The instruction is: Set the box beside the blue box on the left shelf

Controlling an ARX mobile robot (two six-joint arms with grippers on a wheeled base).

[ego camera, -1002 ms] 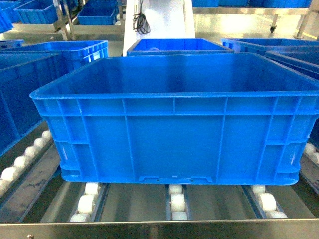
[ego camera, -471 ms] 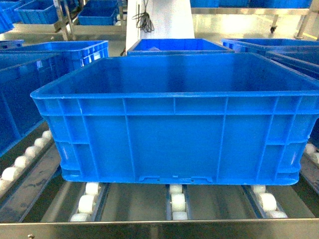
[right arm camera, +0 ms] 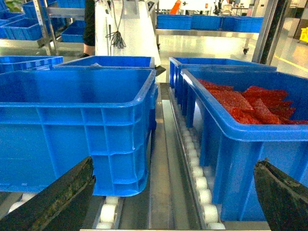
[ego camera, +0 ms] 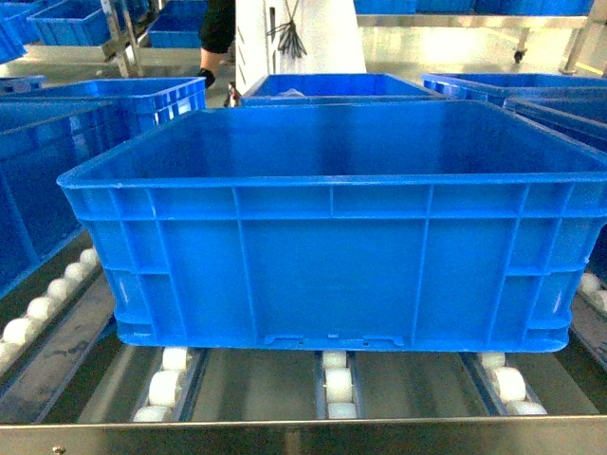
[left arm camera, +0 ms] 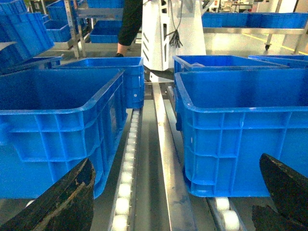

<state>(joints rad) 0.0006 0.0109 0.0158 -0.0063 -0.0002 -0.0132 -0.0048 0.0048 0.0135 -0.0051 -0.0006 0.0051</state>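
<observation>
The box (ego camera: 332, 227), a large bright blue ribbed crate, stands empty on the white rollers of the left shelf (ego camera: 337, 389), filling the middle of the head view. To its left stands another blue box (ego camera: 38, 180), with a narrow gap and a steel rail between them. In the left wrist view my left gripper (left arm camera: 173, 202) is open low over that gap, the neighbour box (left arm camera: 53, 125) on its left and the box (left arm camera: 240, 125) on its right. My right gripper (right arm camera: 171, 199) is open at the box's other side (right arm camera: 72, 125). Neither gripper shows in the head view.
A blue crate holding red packets (right arm camera: 250, 103) stands right of the box. More blue crates (ego camera: 332, 87) sit behind on the rollers. A white column (ego camera: 303, 38) and a person in dark clothes (ego camera: 216, 28) are at the back. A steel rail (ego camera: 303, 436) edges the rack's front.
A person in dark clothes has come into view at the back beside the white column. The box and the crates around it have not moved.
</observation>
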